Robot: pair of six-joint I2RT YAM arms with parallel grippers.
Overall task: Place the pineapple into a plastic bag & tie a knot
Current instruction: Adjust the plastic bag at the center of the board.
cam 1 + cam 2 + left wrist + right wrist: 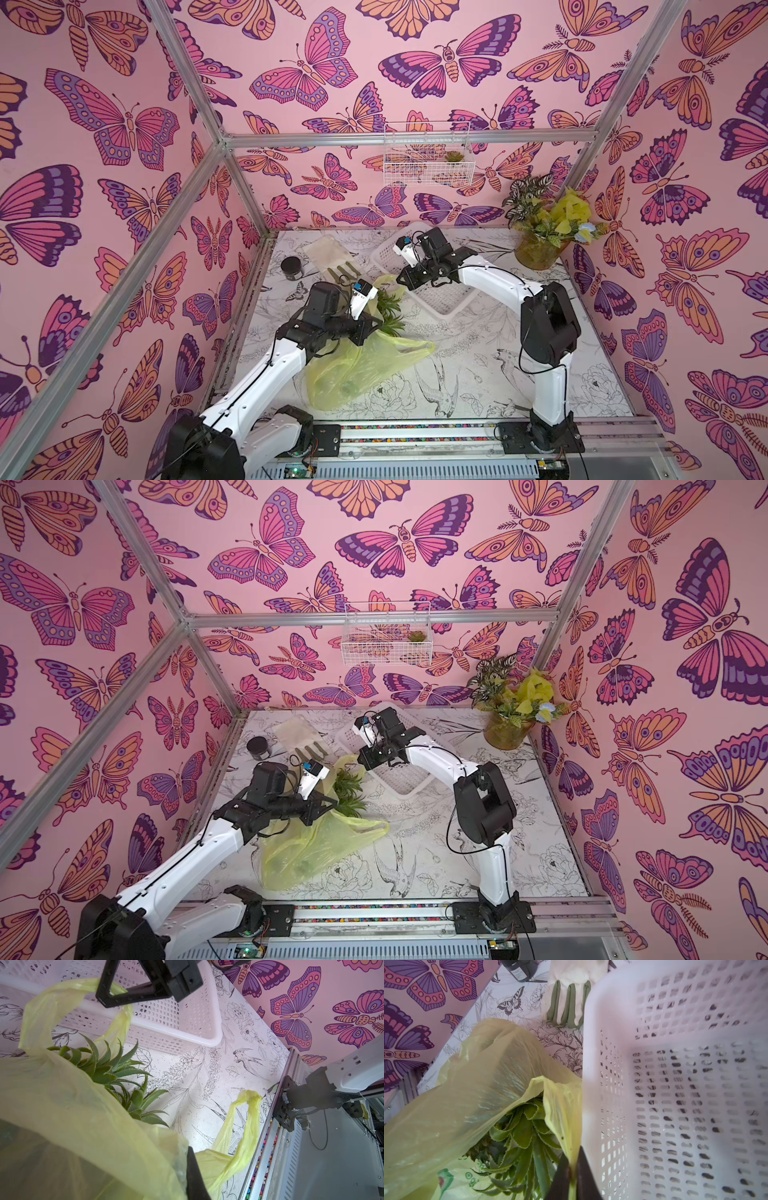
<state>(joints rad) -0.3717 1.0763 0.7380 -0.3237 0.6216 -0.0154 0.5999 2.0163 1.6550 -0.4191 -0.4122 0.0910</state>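
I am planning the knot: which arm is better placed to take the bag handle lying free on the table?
Probably left. The left gripper, shut on the plastic bag, is close to the free handle; the right gripper is farther and shut on the other handle, beside the basket.

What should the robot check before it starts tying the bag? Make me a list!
1. Pineapple inside the bag: ok, though its leafy top pokes out of the opening.
2. Right gripper pinching one handle: ok, shut on it.
3. Left gripper holding the bag: ok, shut on its rim.
4. Other handle picked up: not ok, it lies loose on the table.
5. Handles tied together: not ok, not yet.
6. Basket clear of the held handle: cannot tell, it is very close.
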